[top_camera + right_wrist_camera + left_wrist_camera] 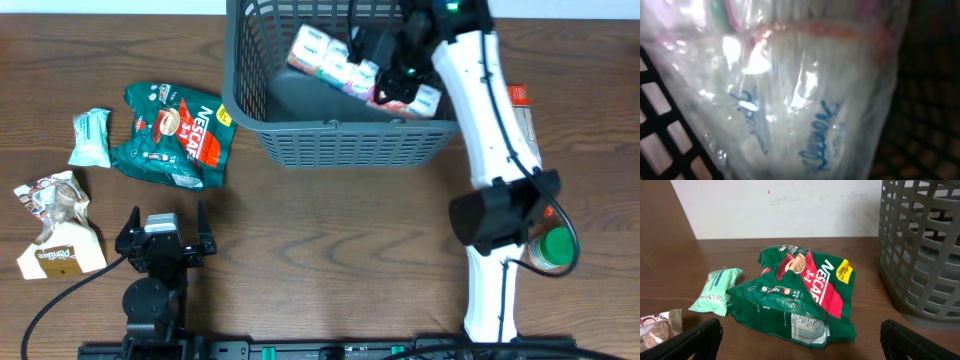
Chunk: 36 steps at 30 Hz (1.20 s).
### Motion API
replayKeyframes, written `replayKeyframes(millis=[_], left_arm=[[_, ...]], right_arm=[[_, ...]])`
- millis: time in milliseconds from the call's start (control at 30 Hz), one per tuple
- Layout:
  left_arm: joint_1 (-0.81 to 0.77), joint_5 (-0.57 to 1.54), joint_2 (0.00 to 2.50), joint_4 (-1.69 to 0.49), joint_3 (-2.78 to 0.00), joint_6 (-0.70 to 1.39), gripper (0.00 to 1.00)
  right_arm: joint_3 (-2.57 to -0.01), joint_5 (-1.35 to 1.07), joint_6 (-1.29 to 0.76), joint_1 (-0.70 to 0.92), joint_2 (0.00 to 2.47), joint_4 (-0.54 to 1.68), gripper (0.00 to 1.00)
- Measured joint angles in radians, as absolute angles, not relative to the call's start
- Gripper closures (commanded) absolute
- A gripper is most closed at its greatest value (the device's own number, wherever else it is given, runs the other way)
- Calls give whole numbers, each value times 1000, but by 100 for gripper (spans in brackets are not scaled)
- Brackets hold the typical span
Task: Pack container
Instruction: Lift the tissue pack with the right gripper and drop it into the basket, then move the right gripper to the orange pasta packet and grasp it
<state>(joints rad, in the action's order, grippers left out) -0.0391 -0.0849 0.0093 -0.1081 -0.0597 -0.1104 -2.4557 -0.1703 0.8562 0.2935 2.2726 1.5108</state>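
Note:
The dark grey slotted container (340, 127) stands at the back centre of the table; its wall shows at the right of the left wrist view (920, 245) and as dark lattice in the right wrist view (660, 125). My right gripper (398, 70) reaches down inside it, shut on a clear-wrapped tissue multi-pack (325, 55) held slantwise above the floor of the container. The pack (790, 100) fills the right wrist view and hides the fingers. My left gripper (165, 235) is open and empty, low near the front left (800, 339).
A green Nescafe bag (175, 135) (800, 295), a mint-green packet (92, 137) (715, 291) and a brown-and-white snack packet (58, 225) (655, 330) lie at the left. A green-lidded can (553, 250) and a red-and-white packet (520, 100) sit beside the right arm.

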Motion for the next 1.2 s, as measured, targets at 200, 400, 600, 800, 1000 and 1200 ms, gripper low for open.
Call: replayKeyframes(millis=[200,400,600,800,1000,1200], left_arm=[[-39,-85,9,-108,-60,-110,1],[-39,-85,9,-108,-60,-110,1],[-39,-85,9,-108,-60,-110,2],[-39,-85,9,-108,-60,-110,1],[-39,-85,9,-108,-60,-110,1],[-39,-85,9,-108,-60,-110,2]], right_arm=[[-2452,-179,855,318,2317,1530,1],[-2452,-195,847,326,2314,1533,1],[-2452,-188,764,326,2259,1512,1],[-2452,-114,608,314,2051,1495,1],[-2479,11,426,189,1798,1539,1],[-2493,56,332,-88,1720,1644,1]])
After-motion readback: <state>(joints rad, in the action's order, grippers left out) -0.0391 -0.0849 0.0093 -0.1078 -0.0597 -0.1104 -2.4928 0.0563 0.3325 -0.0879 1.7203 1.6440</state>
